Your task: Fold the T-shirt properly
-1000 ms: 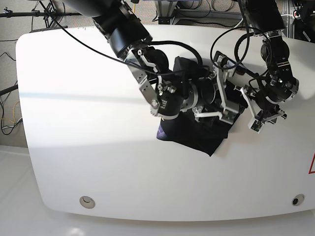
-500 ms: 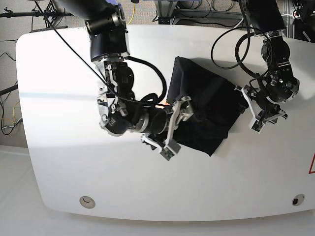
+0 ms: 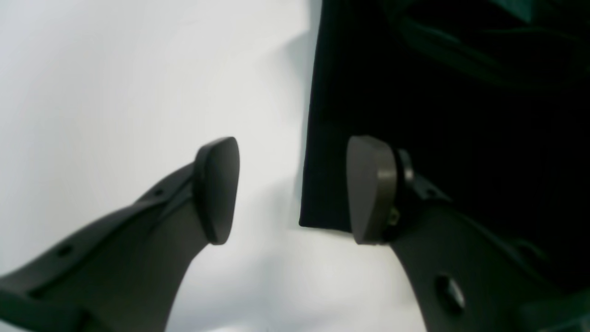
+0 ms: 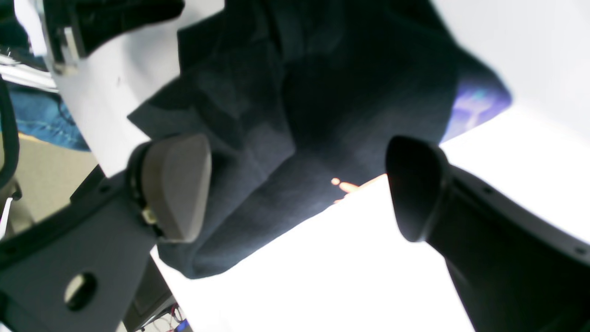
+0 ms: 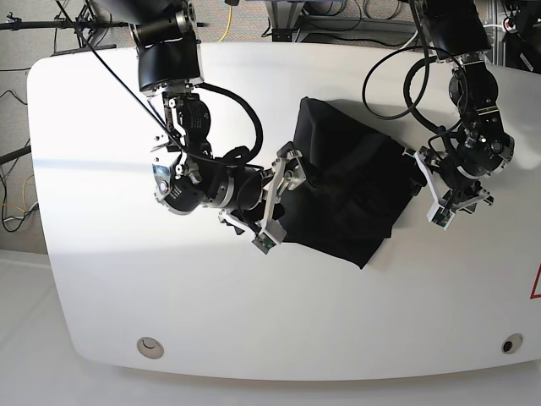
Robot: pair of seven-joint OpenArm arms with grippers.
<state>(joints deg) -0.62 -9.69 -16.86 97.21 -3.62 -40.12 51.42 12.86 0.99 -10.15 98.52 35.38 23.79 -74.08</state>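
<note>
You have the T-shirt (image 5: 347, 182) lying as a folded black bundle on the white surface (image 5: 110, 127), centre-right of the base view. The right gripper (image 5: 275, 203) hangs at its left edge with jaws wide apart, holding nothing. The left gripper (image 5: 448, 190) sits at the bundle's right edge — jaws spread, empty too. The right wrist view is blurred; a small orange speck (image 4: 343, 185) and a purple patch show at the fabric's edge.

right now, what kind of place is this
Likely a robotics lab bench: a white table carrying only a black T-shirt, two arms over it, loose cables trailing on the floor beside it.
</note>
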